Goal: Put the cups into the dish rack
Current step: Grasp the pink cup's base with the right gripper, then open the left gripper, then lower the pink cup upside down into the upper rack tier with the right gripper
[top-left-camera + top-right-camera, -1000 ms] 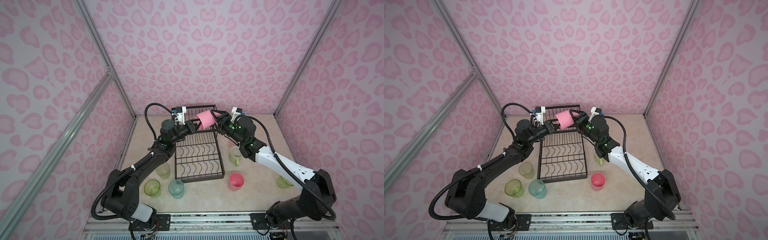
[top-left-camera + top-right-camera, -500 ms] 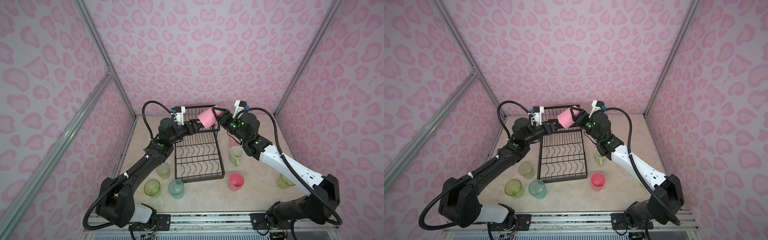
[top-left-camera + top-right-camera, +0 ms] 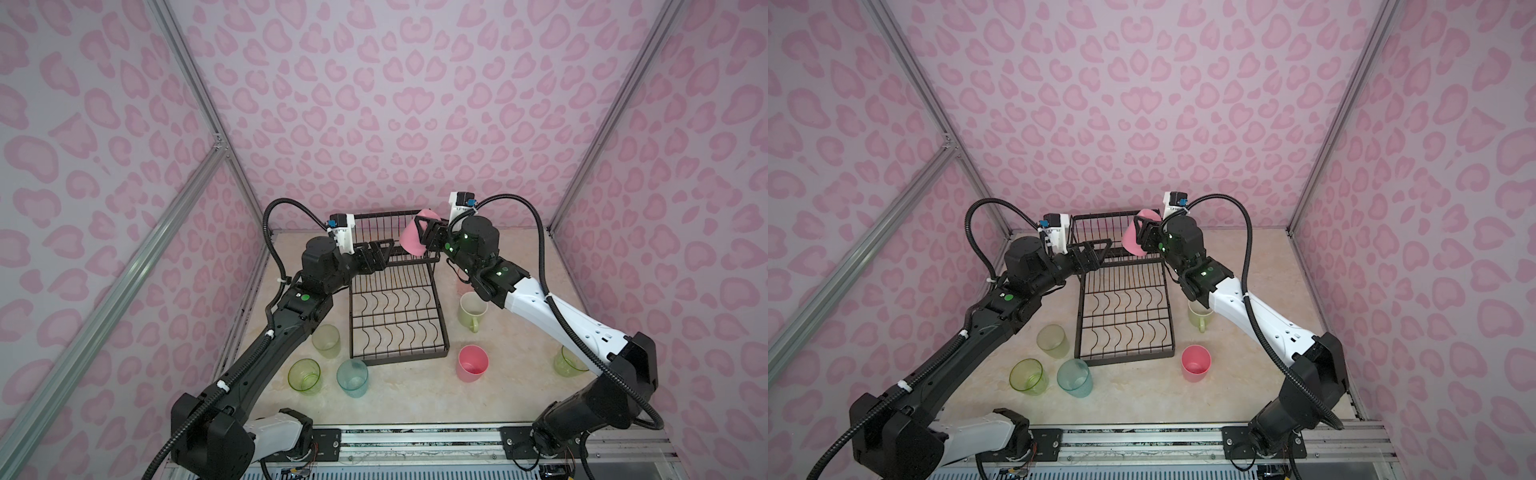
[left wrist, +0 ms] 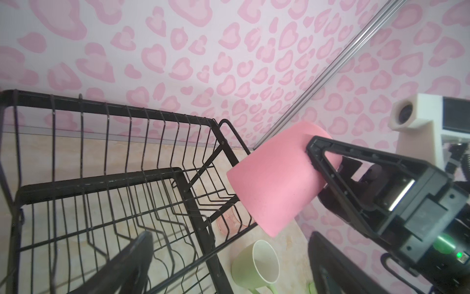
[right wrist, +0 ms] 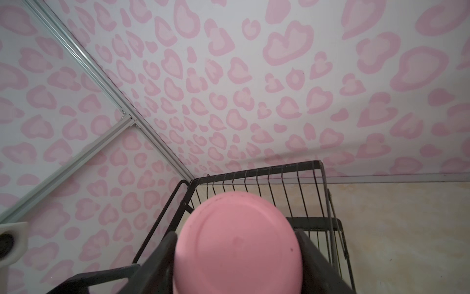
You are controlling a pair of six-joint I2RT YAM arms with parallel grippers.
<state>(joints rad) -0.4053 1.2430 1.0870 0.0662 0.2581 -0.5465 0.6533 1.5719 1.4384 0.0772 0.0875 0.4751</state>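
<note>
**Pink cup in right fingers at basket end; left fingers let go**

Dish rack (image 3: 395, 316) sits mid-surface, with the long tray toward the camera and the raised basket (image 3: 382, 220) at the far end. Pink cup (image 3: 413, 239) hangs at the basket's right end, above its rim, mouth tilted down toward the rack. Its base faces the right wrist camera. Right fingers (image 5: 315, 259) clamp it, one on each side. Left fingers (image 4: 132, 262) are spread wide and grip nothing; they sit just left of the cup, not touching it.

Seven other cups stand upright on the surface, outside the rack:
- Frosted olive cup (image 3: 327, 341), yellow-green cup (image 3: 305, 375) and teal cup (image 3: 352, 378) are off the tray's front-left corner.
- Second pink cup (image 3: 472, 363) is off the front-right corner.
- Pale green mug (image 3: 473, 309) is beside the tray's right side.
- Second yellow-green cup (image 3: 566, 362) is far right, partly behind the right arm.
- Pink-orange cup (image 4: 230, 222) is seen through the rack wires in the left wrist view.

Versus one second ago, the left fingers were closed at the cup's left end while the right fingers held it too. Now the left fingers are open and backed off slightly. The cup is in roughly the same spot, and the right wrist is higher. The cups on the surface are unmoved.

Surface (image 3: 415, 399) is beige and marbled. Walls (image 3: 374, 104) carry a pink heart-spot print. Aluminium posts (image 3: 202, 97) stand at the corners, and a rail (image 3: 415, 434) at the near edge carries both arm bases.
</note>
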